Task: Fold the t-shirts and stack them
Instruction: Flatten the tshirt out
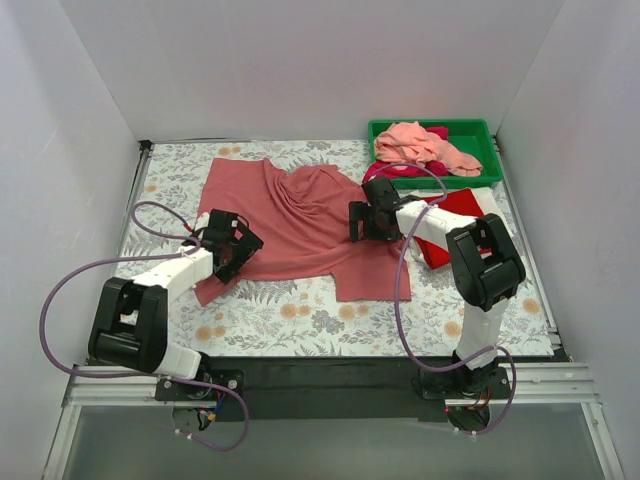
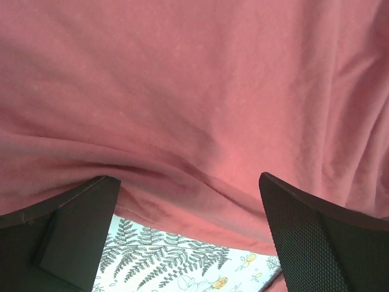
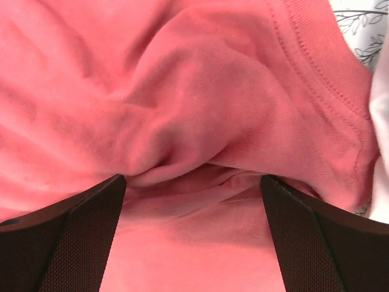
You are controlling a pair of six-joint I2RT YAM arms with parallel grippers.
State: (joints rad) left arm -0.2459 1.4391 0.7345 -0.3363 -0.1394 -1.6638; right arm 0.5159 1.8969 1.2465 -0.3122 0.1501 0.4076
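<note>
Nothing is grabbed yet on the dusty rose shirt (image 1: 290,210).

Your left gripper (image 1: 232,245) has its fingers apart at the shirt's near-left edge. The shirt lies rumpled in the middle of the table (image 1: 300,315). Your right gripper (image 1: 368,215), fingers apart too, faces a bunched lump. If you pinch only that lump, the fold may come out crooked.

A robotics lab cell; plain white panels (image 1: 330,60) box in the floral-clothed table (image 1: 300,315).
</note>
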